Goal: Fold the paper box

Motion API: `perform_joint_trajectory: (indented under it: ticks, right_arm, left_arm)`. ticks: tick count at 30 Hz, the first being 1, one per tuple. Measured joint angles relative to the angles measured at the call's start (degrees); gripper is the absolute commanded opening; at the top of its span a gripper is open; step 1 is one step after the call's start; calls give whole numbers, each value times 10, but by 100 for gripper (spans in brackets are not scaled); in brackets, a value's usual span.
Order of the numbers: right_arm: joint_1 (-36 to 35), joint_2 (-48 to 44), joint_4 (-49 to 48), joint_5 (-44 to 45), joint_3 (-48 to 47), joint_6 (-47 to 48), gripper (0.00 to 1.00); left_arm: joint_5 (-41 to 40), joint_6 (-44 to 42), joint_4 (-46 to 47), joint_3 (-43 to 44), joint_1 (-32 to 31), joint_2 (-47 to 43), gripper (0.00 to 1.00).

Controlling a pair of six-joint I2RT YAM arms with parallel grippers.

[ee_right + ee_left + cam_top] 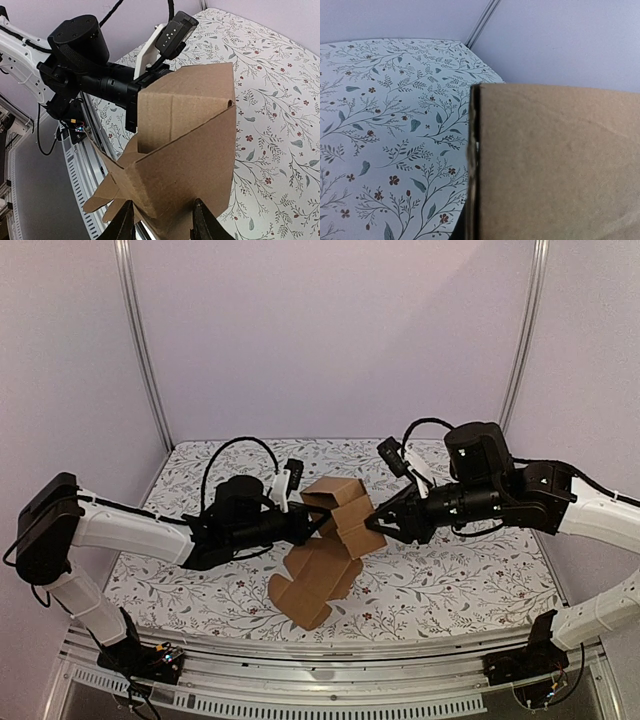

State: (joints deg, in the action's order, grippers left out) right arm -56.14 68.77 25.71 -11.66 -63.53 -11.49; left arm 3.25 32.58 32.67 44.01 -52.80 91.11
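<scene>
Lilac walls close in the floral-print bench (450, 580) on three sides. From the overhead camera I see both arms reaching inward to meet at the middle, with the paper box (345, 512) between them. Its upper part is folded into an open, angular shell raised off the bench. A flat run of flaps slopes down from it toward the near edge. The left tool (316, 525) sits at the box's left side. The right tool (378, 524) is at its right side, spread around the cardboard edge.

On the left wrist camera, a plain brown panel very close to the lens fills the right half, its upright edge dark in shadow. The bench's leaf pattern shows to the left. I can't make out this tool's tips, so I cannot tell whether it is pinching or spread.

On the right wrist camera the box rises just ahead of the lens, two walls meeting at a fold and flaps splaying to the lower left. The fingers (202, 222) stand apart at the bottom with the box's lower corner between them. I cannot tell whether they press on it. Behind the box, the left arm (75, 55) reaches toward its far wall, the tip hidden by cardboard.
</scene>
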Motion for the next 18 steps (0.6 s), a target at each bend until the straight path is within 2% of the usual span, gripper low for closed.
perform_joint_trajectory:
  ticks: [8,18]
  right_arm:
    - [-19,29,-18,37,-9,-7,38]
    - [-43,70,-27,148,-15,-25,41]
  left_arm:
    - [-17,0,-18,1,0,0,0]
    - [-66,4,-53,9,-1,0,0]
